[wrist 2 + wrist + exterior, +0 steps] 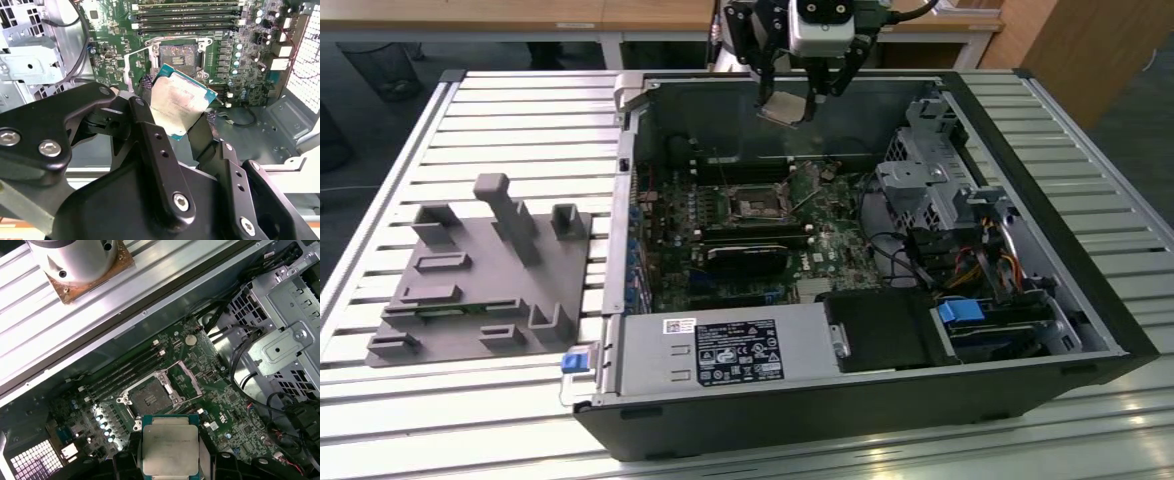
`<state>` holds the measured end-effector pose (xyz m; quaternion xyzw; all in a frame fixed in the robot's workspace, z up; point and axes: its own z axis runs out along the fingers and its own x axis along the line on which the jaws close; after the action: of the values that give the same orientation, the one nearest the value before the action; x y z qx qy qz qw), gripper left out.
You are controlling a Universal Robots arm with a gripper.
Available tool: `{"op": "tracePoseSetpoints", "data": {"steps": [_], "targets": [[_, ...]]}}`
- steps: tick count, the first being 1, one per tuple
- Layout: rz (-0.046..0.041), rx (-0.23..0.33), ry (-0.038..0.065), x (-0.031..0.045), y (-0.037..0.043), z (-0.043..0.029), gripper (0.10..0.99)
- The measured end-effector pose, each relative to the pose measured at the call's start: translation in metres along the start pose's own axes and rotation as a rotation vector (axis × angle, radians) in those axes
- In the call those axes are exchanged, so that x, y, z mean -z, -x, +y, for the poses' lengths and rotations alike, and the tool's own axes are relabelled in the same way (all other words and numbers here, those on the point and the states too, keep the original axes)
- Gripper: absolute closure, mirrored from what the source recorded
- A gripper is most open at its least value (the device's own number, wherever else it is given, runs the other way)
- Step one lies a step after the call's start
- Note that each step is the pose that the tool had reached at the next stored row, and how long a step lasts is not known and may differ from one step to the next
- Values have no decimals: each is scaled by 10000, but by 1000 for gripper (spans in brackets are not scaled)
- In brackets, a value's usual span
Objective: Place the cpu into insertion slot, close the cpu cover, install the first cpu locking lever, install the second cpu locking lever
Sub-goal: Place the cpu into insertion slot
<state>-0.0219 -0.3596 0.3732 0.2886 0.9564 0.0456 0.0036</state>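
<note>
The cpu [181, 102] has a pale metal top with a dull, faintly scuffed sheen and a green edge. The gripper [176, 117] holding it is matt black with shiny metal screws. The slot [148, 398] looks like dark plastic rimmed in bare metal, and the cover [189, 380] is thin silvery metal. The board [720, 215] is glossy green. At the exterior view's left, the fixture [480, 270] is matt grey plastic on a table [520, 110] of ribbed satin metal.
</note>
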Motion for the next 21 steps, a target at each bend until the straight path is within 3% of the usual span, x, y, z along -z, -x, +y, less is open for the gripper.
{"op": "tracePoseSetpoints", "data": {"steps": [21], "targets": [[-83,-923,18,-6,0,0,549]]}}
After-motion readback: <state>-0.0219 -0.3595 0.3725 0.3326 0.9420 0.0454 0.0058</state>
